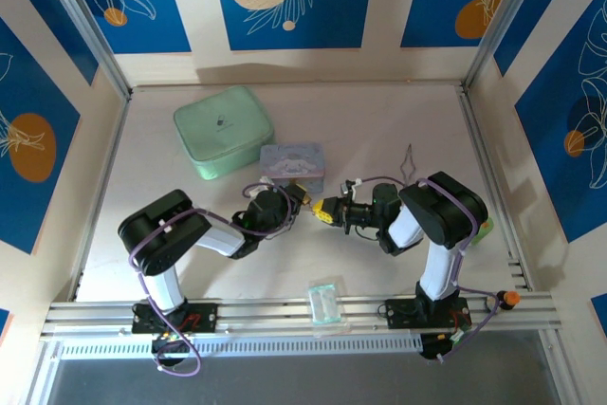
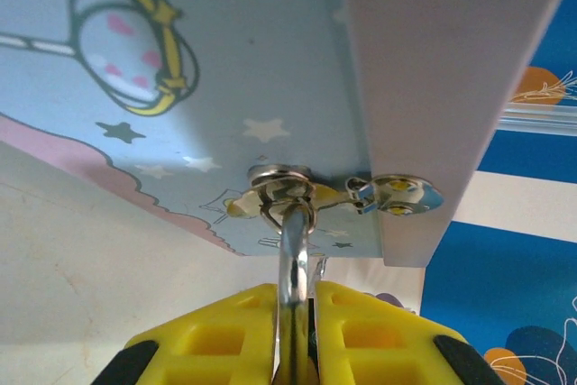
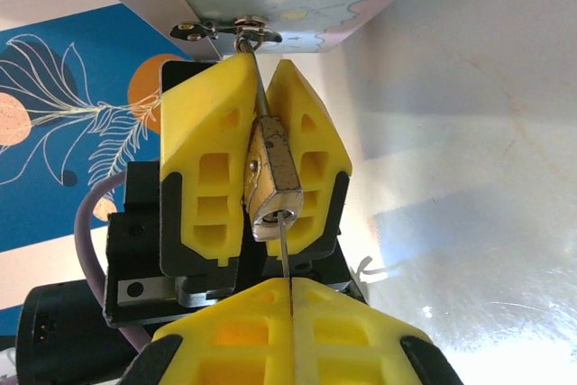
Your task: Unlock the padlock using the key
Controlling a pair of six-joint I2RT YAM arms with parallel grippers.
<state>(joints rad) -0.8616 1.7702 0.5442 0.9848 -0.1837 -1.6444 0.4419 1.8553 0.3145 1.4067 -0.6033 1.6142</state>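
Biggest first: the pale table fills the booth floor, w/ a mint-green zip case at the far left-centre. Just right of and nearer than it sits the pale-blue cartoon box, smaller, stars and a pink band printed on its side. My two arms bend inward from their bases at the near rail, and the claws meet nose to nose right in front of that box. A small clear container lies on the rail betw. the bases, and a thin wire loop lies on the table just beyond my right arm. On the box's front edge there's a silver hasp w/ a ring, plus a second silver tab beside it at the corner. My left claw is narrow, yellow fingers pinched on the padlock: the brass body sits tilted betw. the pads, bottom face toward my right wrist cam. Its shackle runs up out of the fingers and hooks thru the hasp ring, so the lock hangs on the box, off the table. My right claw is narrow too, fingers closed on the key. I see the key edge-on, a thin silver line rising from betw. my fingertips, its tip meeting the keyhole in the padlock's bottom face. How deep it sits I can't tell.
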